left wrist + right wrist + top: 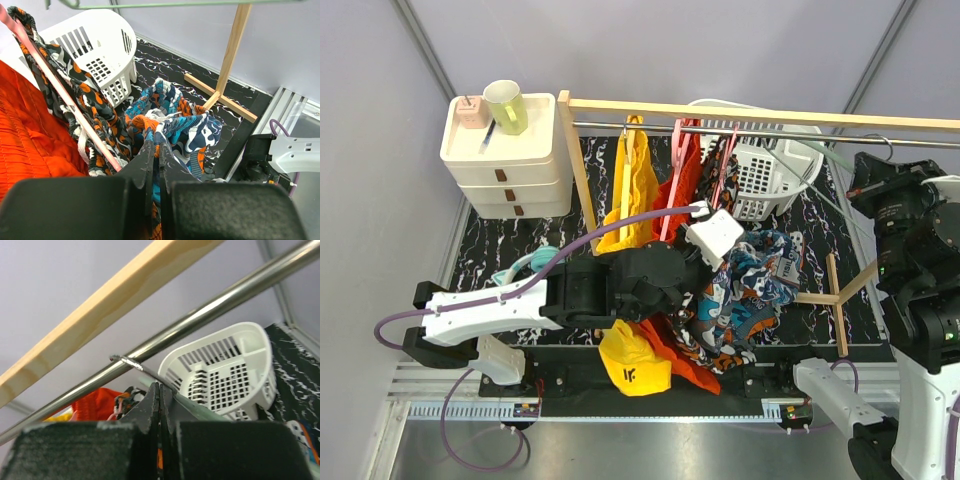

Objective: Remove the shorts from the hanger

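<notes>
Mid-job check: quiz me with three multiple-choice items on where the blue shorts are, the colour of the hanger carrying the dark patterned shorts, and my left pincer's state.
1. The blue shorts are: A hung overhead; B heaped on the table; C on the floor.
2. The hanger carrying the dark shorts is: A pink; B black; C yellow.
3. The left pincer is: A wide open; B shut on the blue shorts; C shut on nothing.

Key: B, the cloth is piled on the marbled top. A, a pink bar runs through the dark fabric. B, the fingers pinch teal cloth.
</notes>
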Motion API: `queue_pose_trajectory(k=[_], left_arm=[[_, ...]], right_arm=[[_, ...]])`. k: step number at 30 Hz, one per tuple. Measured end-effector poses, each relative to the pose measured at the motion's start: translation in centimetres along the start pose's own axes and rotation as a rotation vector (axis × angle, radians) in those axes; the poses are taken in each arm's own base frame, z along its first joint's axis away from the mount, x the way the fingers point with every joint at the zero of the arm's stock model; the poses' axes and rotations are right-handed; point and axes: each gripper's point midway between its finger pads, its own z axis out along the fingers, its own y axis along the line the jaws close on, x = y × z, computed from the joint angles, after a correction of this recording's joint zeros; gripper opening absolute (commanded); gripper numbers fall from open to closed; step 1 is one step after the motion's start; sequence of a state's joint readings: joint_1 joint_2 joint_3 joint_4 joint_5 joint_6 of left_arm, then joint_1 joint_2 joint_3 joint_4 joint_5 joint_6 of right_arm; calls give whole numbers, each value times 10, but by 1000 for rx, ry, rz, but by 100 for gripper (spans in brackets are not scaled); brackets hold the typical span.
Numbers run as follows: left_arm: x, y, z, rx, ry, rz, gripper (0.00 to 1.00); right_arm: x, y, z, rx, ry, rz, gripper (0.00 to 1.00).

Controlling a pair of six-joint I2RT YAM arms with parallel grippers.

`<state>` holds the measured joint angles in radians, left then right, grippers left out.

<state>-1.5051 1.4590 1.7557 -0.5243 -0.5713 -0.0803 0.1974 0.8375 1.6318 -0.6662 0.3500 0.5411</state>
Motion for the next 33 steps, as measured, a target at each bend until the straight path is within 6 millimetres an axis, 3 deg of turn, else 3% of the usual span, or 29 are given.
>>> queue_pose_trajectory(k=[6, 15, 23, 29, 31, 33], left_arm=[[0, 0, 0, 0, 0, -7, 0], [1, -1, 0, 0, 4, -30, 0], [0, -4, -5, 21, 7, -63, 0], [-2, -10, -10, 68, 7, -88, 0], [-1, -13, -10, 86, 15, -91, 0], [2, -16, -11, 99, 27, -89, 0]], right_arm=[[-18, -37, -6, 183, -89, -72, 0], [-43, -72, -16, 385, -191, -191, 0], [-64, -90, -14, 543, -287, -286, 0], [-64, -105, -5, 687, -297, -365, 1], [-65, -108, -6, 711, -299, -382, 6], [-66, -108, -9, 709, -297, -388, 19]])
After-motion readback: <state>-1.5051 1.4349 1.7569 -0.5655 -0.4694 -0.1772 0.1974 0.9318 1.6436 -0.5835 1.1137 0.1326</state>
